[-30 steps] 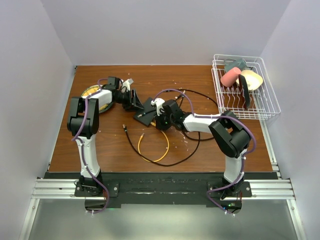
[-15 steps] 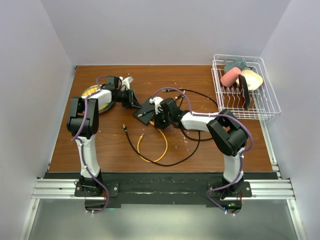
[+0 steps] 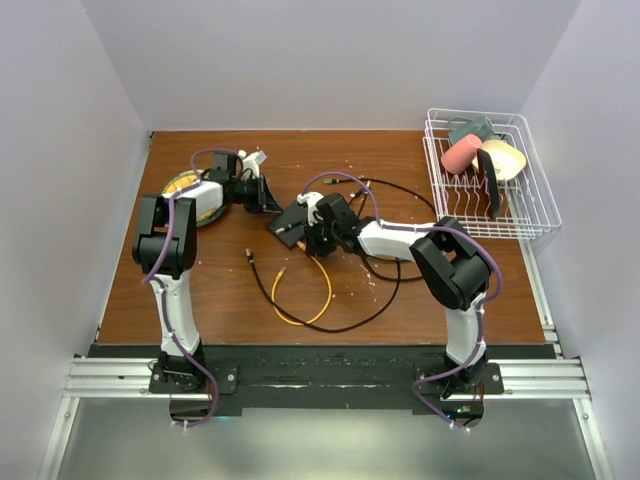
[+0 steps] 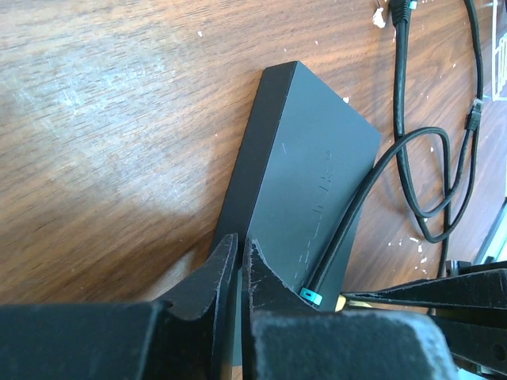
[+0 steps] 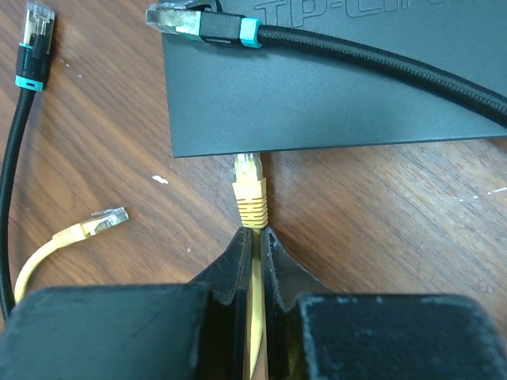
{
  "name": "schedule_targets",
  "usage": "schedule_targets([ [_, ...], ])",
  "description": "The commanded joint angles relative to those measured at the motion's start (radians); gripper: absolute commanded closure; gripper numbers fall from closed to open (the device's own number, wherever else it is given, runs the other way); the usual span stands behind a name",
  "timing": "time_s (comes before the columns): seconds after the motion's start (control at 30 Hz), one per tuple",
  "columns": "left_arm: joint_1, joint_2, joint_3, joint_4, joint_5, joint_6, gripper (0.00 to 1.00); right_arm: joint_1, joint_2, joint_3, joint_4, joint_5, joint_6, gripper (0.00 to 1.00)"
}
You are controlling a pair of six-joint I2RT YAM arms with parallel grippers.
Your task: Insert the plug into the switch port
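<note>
Two hands are working on opposite sides of the flat dark box [image 5: 356,103], which is lying a little left of centre in the overhead view. The right hand [image 5: 255,237] is pinching the yellow cable [image 5: 253,332] just behind its plug [image 5: 250,186], fingers closed tight on it. The plug's clear tip is touching the box's near edge at the middle of the wrist frame. The port itself is hiding under that edge, so whether the tip is actually entering one cannot be told. Over the last second the right arm has been creeping toward the upper left in the overhead view, closing the gap, so the plug is now arriving at the box rather than approaching it. The left hand [image 4: 238,257] has been easing back slightly, and its fingers are sitting almost together with nothing seen between them. Their tips are resting against the box's side at the bottom of its frame, apparently bracing it. A black cable [image 5: 380,59] is draping across the lid, clear of the bench [image 5: 396,222]. Judging from this, the insertion is just beginning, and a straight, level push is what matters next.
</note>
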Motion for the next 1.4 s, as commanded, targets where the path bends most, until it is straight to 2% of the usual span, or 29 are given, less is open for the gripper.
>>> schedule_targets([
  [0.0, -0.096, 0.041, -0.112, -0.313, 0.153, 0.028, 0.93, -0.006, 0.03, 0.079, 0.285, 0.117, 0.033, 1.0],
  [0.27, -0.138, 0.043, -0.155, -0.334, 0.145, 0.054, 0.92, -0.006, 0.02, 0.062, 0.371, 0.201, 0.074, 1.0],
  [0.57, -0.18, 0.021, -0.221, -0.328, 0.148, 0.056, 1.0, -0.006, 0.023, 0.099, 0.413, 0.241, 0.091, 1.0],
  [1.03, -0.231, -0.003, -0.27, -0.317, 0.162, 0.053, 1.0, -0.007, 0.079, 0.225, 0.404, 0.257, 0.109, 1.0],
  [1.37, -0.231, -0.028, -0.305, -0.317, 0.156, 0.065, 1.0, -0.006, 0.084, 0.228, 0.367, 0.312, 0.144, 1.0],
])
